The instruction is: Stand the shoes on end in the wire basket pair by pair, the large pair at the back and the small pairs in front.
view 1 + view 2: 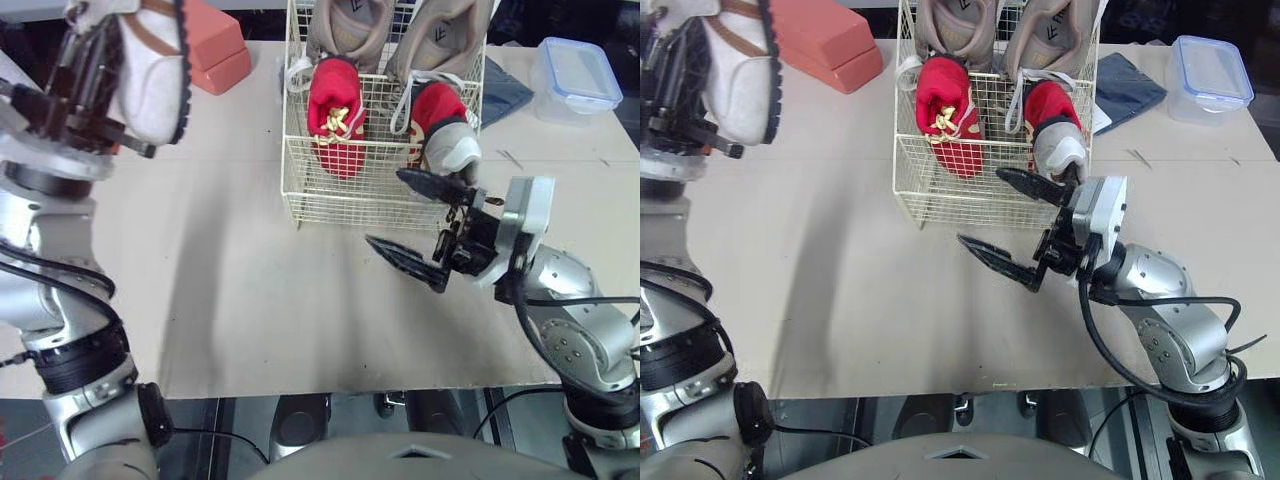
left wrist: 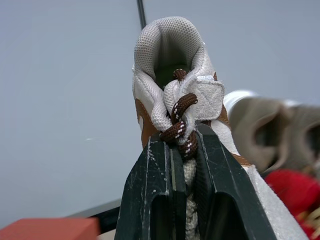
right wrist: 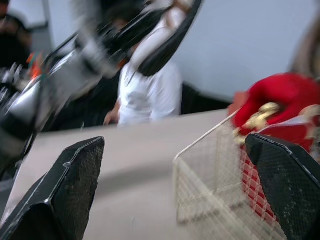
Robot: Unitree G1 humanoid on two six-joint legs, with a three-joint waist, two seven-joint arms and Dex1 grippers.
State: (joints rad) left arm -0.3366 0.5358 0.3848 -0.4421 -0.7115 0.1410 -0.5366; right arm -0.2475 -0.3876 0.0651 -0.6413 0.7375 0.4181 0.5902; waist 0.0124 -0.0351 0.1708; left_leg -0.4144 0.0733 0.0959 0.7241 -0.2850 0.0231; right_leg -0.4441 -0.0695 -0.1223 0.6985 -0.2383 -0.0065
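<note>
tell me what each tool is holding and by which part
Left tool pinches the white and tan sneaker by its brown laces; right tool is open, empty.

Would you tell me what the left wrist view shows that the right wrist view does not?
Left wrist view: brown laces pinched in the shut left tool, large beige shoes behind. Right wrist view: the open right tool, the wire basket's corner, a person. Both: the white shoe and a red shoe.
</note>
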